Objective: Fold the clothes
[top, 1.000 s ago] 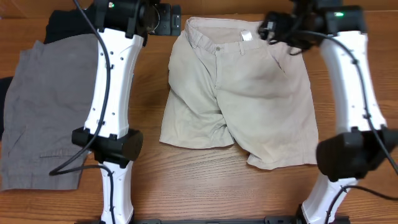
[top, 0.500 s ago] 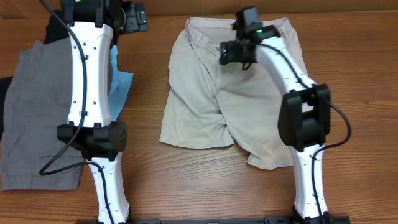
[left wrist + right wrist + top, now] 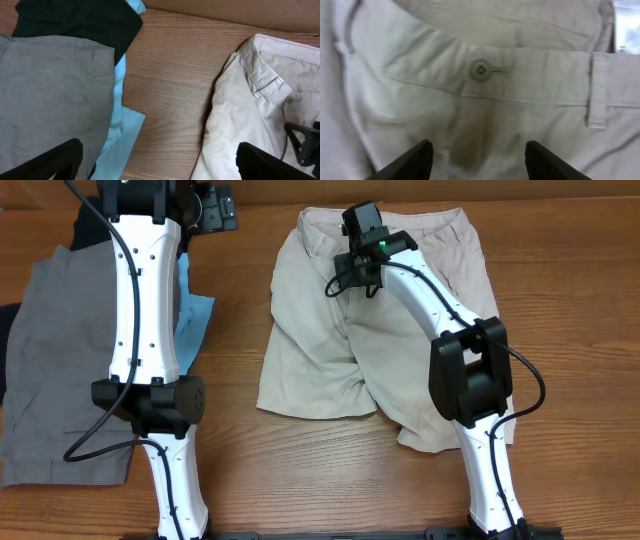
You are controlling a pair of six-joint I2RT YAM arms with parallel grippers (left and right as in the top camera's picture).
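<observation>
Cream-beige shorts [image 3: 400, 350] lie spread flat in the middle of the table, waistband at the far side. My right gripper [image 3: 352, 278] is open and hovers low over the fly, just below the waistband button [image 3: 480, 70]; its fingers [image 3: 477, 160] straddle the fabric without holding it. My left gripper [image 3: 215, 210] is open and empty above the far left, between the shorts' edge [image 3: 240, 115] and the side pile. Grey shorts [image 3: 65, 350] lie at the left, over a light-blue piece [image 3: 195, 320] and a black piece [image 3: 80, 22].
The wooden table [image 3: 320, 480] shows bare between the two garment groups [image 3: 170, 85]. A cardboard wall [image 3: 225, 10] runs along the far edge. Both white arms reach over the table from the near edge.
My right gripper swung left from the shorts' right waistband corner to the button and fly. My left arm shifted left early on, uncovering the light-blue piece, then stayed still.
</observation>
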